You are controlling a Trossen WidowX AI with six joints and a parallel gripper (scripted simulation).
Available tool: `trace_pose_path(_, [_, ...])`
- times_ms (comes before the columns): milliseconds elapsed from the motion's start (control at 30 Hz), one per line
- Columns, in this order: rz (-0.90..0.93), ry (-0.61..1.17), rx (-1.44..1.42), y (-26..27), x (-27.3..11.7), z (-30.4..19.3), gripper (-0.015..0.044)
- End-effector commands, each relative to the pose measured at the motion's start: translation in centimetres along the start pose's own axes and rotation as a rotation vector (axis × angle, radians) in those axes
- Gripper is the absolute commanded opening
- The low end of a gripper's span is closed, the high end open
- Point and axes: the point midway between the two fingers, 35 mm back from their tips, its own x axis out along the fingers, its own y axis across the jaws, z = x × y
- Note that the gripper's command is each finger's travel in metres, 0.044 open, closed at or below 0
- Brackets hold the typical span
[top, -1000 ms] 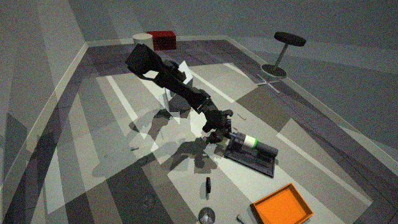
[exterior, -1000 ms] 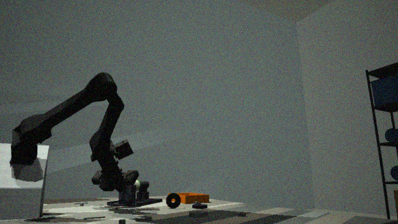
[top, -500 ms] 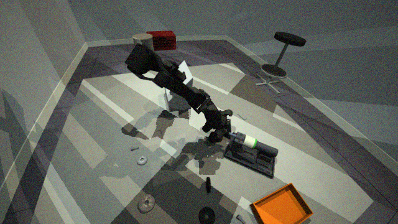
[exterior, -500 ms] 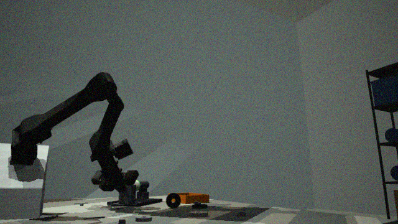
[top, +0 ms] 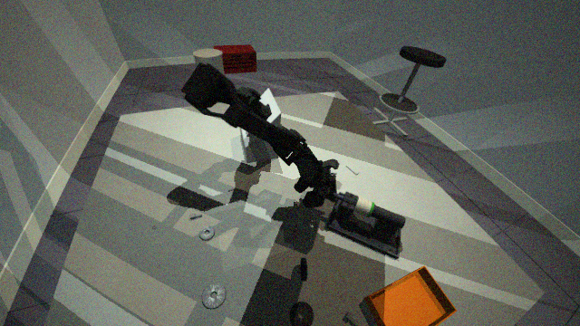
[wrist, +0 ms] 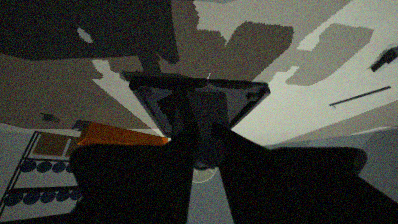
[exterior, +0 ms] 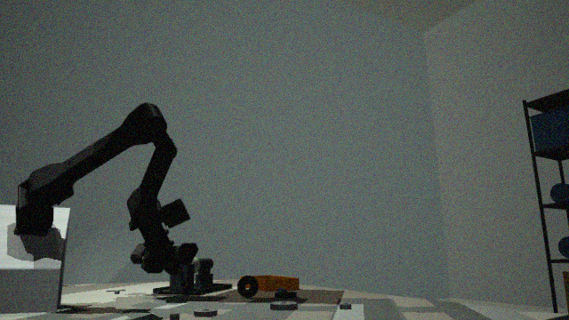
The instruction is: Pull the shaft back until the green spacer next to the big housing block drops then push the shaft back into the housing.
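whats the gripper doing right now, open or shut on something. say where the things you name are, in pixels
gripper [top: 333, 196] [wrist: 204, 127]: closed on the end of the shaft, at the near end of the dark fixture
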Motion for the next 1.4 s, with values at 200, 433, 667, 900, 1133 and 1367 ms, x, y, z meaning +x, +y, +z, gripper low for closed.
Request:
trace_pose_path(200, [0.001, -0.002, -0.003, 0.04, -0.1, 0.15, 0.0])
trace_pose_path(433, [0.001, -0.002, -0.003, 0.04, -0.15, 0.2, 0.0])
trace_pose_path(667, [0.001, -0.002, -0.003, 0.04, -0.19, 0.25, 0.0])
trace_pose_path(900, [0.001, -0.002, -0.003, 0.04, -0.24, 0.3, 0.0])
trace_pose_path(1133, [0.001, -0.002, -0.003, 0.03, -0.29, 0.35, 0.0])
trace_pose_path(1367, [0.001, -0.003, -0.003, 0.03, -0.34, 0.4, 0.0])
